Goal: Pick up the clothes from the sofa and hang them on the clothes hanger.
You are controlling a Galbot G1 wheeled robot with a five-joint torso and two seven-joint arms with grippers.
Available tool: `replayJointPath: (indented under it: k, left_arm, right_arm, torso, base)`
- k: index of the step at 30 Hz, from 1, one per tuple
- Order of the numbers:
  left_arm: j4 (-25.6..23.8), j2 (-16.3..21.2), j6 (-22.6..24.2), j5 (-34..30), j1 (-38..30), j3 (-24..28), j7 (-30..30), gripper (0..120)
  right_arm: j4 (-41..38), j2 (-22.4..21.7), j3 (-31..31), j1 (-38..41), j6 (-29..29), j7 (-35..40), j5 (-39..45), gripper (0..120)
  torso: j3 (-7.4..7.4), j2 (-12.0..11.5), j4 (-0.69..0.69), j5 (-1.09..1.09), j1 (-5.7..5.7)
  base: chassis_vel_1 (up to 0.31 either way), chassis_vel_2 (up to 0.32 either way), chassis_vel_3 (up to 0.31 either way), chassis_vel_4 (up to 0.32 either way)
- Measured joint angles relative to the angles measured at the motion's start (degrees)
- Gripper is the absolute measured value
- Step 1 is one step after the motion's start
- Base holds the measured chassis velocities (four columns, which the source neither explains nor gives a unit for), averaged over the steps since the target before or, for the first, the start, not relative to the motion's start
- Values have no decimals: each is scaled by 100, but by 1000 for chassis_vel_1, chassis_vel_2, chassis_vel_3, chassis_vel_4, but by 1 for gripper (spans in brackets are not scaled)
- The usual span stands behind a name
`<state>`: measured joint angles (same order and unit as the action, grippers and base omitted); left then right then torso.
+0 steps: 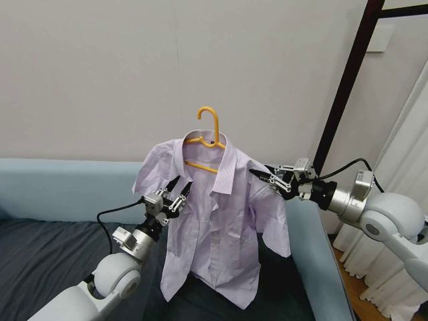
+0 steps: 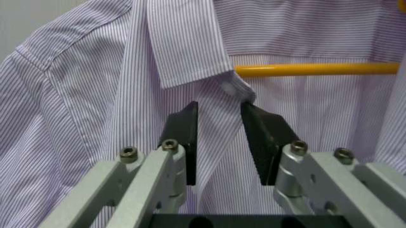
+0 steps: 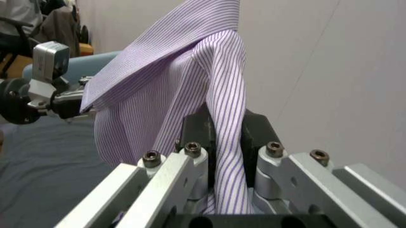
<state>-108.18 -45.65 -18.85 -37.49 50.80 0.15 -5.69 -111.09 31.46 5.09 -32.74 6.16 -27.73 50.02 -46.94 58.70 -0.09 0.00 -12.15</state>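
A lilac striped shirt (image 1: 214, 221) hangs on an orange hanger (image 1: 208, 127), held up in the air above the sofa with the hook free at the top. My right gripper (image 1: 262, 175) is shut on a fold of the shirt (image 3: 184, 61) at its left shoulder, the cloth pinched between the pads of that gripper (image 3: 222, 137). My left gripper (image 1: 178, 190) is open at the shirt's front, just below the collar. From its wrist, the left gripper (image 2: 219, 137) has its pads apart, with the shirt's placket (image 2: 95, 95) and the hanger bar (image 2: 317, 70) beyond them.
The light blue sofa (image 1: 60, 187) with a dark seat cushion (image 1: 40, 261) lies below and to the left. A black stand pole (image 1: 348, 80) rises at the right, beside a white curtain (image 1: 408, 134). A plain wall is behind.
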Motion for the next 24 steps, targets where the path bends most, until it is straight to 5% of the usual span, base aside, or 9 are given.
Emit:
replayJointPath:
  k: [16,24]
  left_arm:
    - [41,61,-127,225,108,19,117,87]
    - [146,-38,-162,224,-20,5,65,93]
  right_arm:
    - [51,59,-3,1,-20,-86,-36,8]
    - [41,59,-3,-9,-35,-99,-30,8]
  torso:
    - [0,0,1,0,0]
    - [0,0,0,0,0]
  base:
    - [0,0,0,0]
    - [0,0,0,0]
